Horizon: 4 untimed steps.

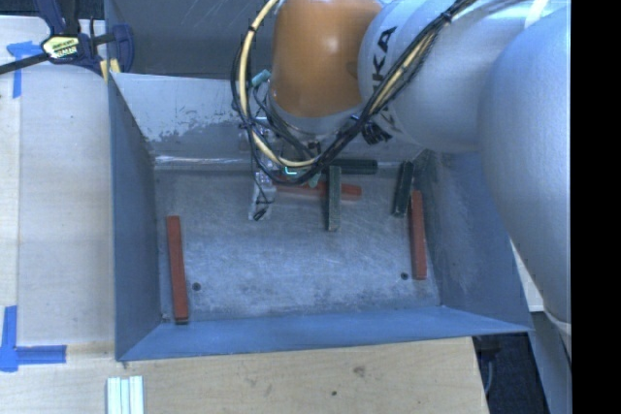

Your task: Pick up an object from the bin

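Down low at the back middle of the bin (131, 208) with the gripper (260, 205), just left of a red stick (303, 192) lying under a dark stick (332, 210). Cannot tell whether gripper open or closed. Likely light, stiff, smooth: pinch across the width at the bare left end.

Robotics lab: cabled arm (466, 63) over grey metal bin (136, 238), workbench.

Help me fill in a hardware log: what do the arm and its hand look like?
The arm is made of thick, rounded pale grey links with dark lettering. An orange dome cover caps the wrist, with yellow and black cables looping round it. The hand below is small, dark and metallic.
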### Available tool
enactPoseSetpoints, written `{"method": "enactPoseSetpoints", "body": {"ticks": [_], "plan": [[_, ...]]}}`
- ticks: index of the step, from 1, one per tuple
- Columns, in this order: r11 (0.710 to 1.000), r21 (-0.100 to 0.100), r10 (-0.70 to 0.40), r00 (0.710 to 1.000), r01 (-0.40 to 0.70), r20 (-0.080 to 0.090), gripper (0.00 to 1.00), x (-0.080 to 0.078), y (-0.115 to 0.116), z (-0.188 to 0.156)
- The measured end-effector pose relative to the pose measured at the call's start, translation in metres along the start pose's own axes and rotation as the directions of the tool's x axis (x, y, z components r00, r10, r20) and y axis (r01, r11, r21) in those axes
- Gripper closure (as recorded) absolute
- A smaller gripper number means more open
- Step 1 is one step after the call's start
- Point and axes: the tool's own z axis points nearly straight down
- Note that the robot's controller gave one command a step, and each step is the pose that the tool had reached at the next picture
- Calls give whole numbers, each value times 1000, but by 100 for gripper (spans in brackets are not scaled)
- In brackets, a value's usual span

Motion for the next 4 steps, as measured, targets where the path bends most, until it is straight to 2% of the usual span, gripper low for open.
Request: {"method": "enactPoseSetpoints", "body": {"ticks": [1,2,3,4], "plan": [[1000,2,-31,1000,31,-1,0,-19,-93,92],[999,-1,-34,999,34,8,100,-21,-88,86],[998,0,-66,998,66,8,100,11,-103,-40],[925,5,-379,925,379,15,100,13,-122,-120]]}}
